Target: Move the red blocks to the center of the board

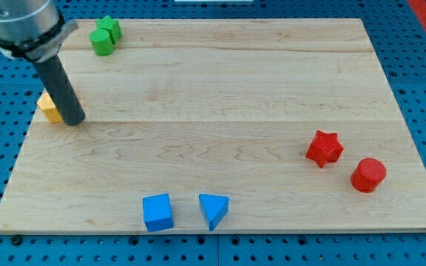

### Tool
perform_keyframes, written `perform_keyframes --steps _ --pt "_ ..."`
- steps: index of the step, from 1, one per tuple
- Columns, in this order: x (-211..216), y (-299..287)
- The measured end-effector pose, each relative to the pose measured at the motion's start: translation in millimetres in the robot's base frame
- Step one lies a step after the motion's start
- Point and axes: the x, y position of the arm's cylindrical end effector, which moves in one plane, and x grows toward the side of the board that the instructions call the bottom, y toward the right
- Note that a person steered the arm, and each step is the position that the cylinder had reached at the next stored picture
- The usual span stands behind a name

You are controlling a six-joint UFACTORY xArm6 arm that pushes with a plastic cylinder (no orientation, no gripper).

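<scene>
A red star block (324, 148) and a red cylinder block (367, 175) lie close together near the board's right edge, in the lower right part of the view. My tip (73, 119) rests on the board at the far left, far from both red blocks. It stands right against a yellow block (49, 107), which the rod partly hides.
Two green blocks (105, 35) sit together at the top left corner. A blue cube (157, 212) and a blue triangle block (213, 210) lie near the bottom edge, left of the middle. The wooden board (228, 81) sits on a blue pegboard.
</scene>
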Motion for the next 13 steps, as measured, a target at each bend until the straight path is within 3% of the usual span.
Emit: perform_keyframes --steps 1,4,5,7,9,10,11,12,13 --pt "11.3 36.1" --pt "15.2 37.0" --pt "70.1 108.1" --pt "100.5 321.1" --pt "148.2 468.7" --pt "94.4 469.6" --pt "62.5 399.4" --pt "99.6 456.7" --pt "130.0 436.3"
